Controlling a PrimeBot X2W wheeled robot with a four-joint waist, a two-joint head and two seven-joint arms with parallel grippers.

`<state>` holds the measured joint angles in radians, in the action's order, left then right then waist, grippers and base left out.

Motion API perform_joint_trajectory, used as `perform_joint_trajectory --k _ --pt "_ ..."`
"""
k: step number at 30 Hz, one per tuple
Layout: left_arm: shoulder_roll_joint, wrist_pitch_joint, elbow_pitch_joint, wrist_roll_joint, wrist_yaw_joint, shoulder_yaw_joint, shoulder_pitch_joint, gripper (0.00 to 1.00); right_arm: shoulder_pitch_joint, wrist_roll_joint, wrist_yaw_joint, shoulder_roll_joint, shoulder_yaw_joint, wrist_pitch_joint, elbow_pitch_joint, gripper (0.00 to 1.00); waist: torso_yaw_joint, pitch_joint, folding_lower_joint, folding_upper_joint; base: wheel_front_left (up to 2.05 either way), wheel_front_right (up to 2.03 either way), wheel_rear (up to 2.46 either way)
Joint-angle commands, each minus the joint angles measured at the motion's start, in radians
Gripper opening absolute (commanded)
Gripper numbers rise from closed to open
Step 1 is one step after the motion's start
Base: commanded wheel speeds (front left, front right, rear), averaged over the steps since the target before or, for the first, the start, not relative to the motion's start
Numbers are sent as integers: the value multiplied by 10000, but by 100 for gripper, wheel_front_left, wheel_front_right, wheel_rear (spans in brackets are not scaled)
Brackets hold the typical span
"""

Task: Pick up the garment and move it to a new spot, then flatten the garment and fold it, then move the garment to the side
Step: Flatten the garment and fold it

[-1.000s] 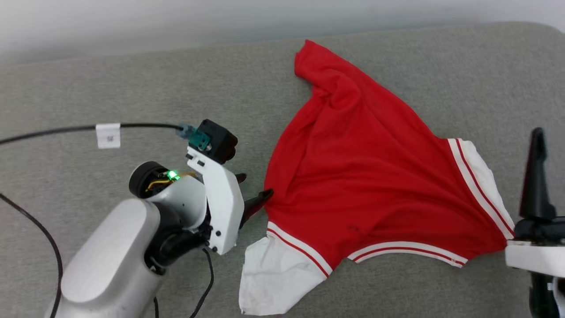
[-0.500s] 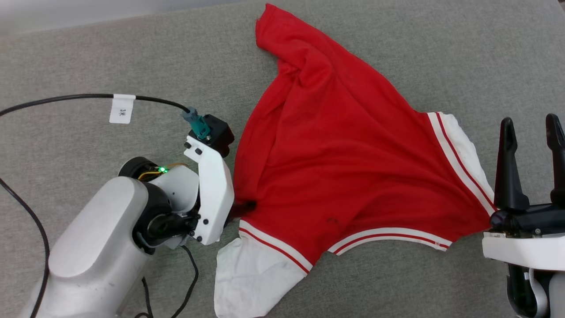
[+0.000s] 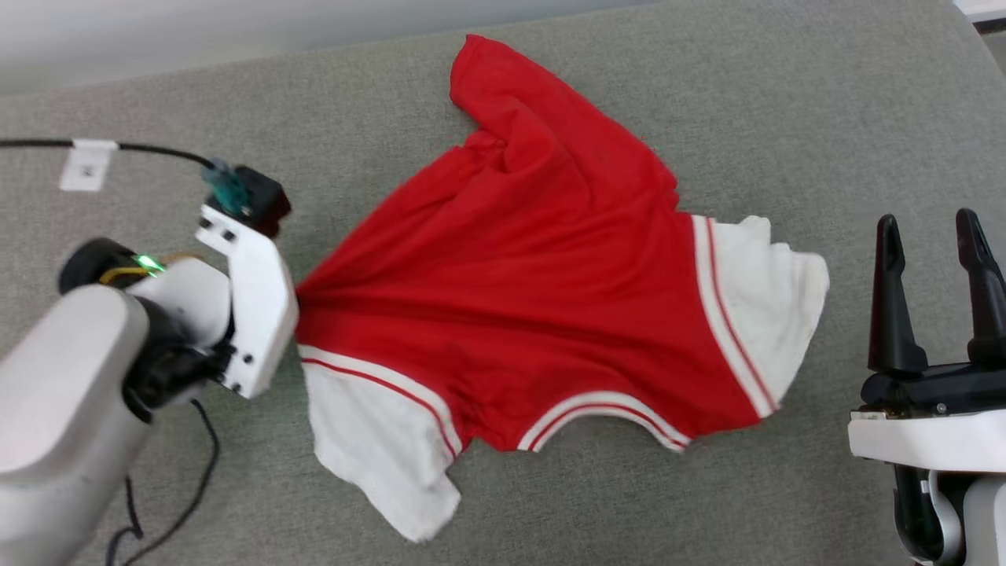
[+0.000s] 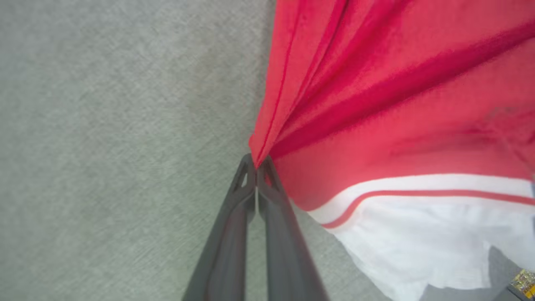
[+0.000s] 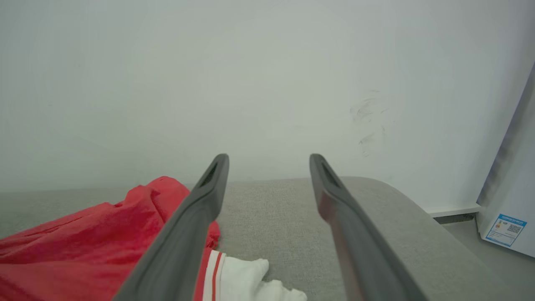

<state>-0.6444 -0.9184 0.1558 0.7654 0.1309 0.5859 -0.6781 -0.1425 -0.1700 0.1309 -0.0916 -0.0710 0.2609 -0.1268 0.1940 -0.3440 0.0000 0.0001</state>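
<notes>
The garment (image 3: 534, 291), a red jersey with white sleeves and striped trim, lies spread on the grey surface (image 3: 707, 118), plain red side up. Its left edge is drawn into taut folds toward my left gripper (image 4: 256, 161), which is shut on the red cloth (image 4: 376, 104) beside the white sleeve (image 4: 418, 234). In the head view the left wrist mount (image 3: 247, 314) hides those fingers. My right gripper (image 3: 931, 228) stands open to the right of the garment's other white sleeve (image 3: 766, 291), apart from it. In the right wrist view the garment (image 5: 83, 246) lies low left of my right gripper (image 5: 269, 161).
A black cable with a white tag (image 3: 86, 165) runs over the surface toward the left wrist. The pale wall (image 5: 250, 83) rises behind the cushion's far edge. A white box with a label (image 5: 508, 228) stands on the floor at the right, past the rounded edge.
My left gripper closed on the garment's left edge and pulled it leftward, stretching the cloth into folds. The head camera also shifted. The right gripper stayed open.
</notes>
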Motion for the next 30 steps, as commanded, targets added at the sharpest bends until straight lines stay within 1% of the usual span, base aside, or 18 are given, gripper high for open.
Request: perform_joint_trajectory --k 1,4,6,11,12,13,16,18,19,21,23,27,30 --pt "-252 149 128 -150 -11 15 -350 0 31 92 -3 69 36 50 10 100 -59 49 0 -1 0 0 0" --pt "-452 416 299 -216 -10 -20 -837 0 -3 125 -3 87 70 45 19 100 -81 -5 0 -1 0 0 0" --pt "-540 788 464 -371 -10 -87 -1219 0 -57 168 -3 98 100 44 59 100 -85 -92 0 -1 0 0 0" --pt "-391 1805 1045 -964 -9 21 -1839 0 -198 251 -3 128 194 47 178 100 -147 -211 0 -1 0 0 0" --pt "-358 2000 1185 -1101 -9 93 -1880 20 -218 271 -3 135 217 47 201 100 -169 -209 0 -1 0 0 0" --pt "-277 2166 1320 -1136 -9 121 -1864 100 -231 291 -3 141 244 47 218 100 -197 -192 0 -1 0 0 0" --pt "164 2739 1768 -720 -200 -204 -1683 100 -201 302 -3 144 282 46 297 100 -314 -54 0 -1 0 0 0" --pt "255 3311 1925 -796 -290 -349 -1644 100 -184 325 -3 132 314 47 340 100 -412 83 0 -1 0 0 0" --pt "255 3311 1925 -796 -290 -349 -1644 100 -184 325 -3 132 314 47 340 100 -412 83 0 -1 0 0 0" --pt "398 3932 1999 -839 -342 -432 -1496 100 -197 356 -3 49 360 47 384 100 -515 249 0 -1 0 0 0" --pt "473 4646 1962 -927 -394 -555 -1352 100 -215 387 -3 -87 369 26 425 100 -636 453 0 -1 0 0 0" --pt "646 6343 1642 -1207 -646 -827 -909 100 -182 350 -3 -323 270 -100 458 100 -999 984 0 -1 0 0 0" --pt "883 7645 1258 -1357 -969 -990 -277 100 -1 288 -3 -467 187 -237 417 100 -1331 1393 0 -1 0 0 0"
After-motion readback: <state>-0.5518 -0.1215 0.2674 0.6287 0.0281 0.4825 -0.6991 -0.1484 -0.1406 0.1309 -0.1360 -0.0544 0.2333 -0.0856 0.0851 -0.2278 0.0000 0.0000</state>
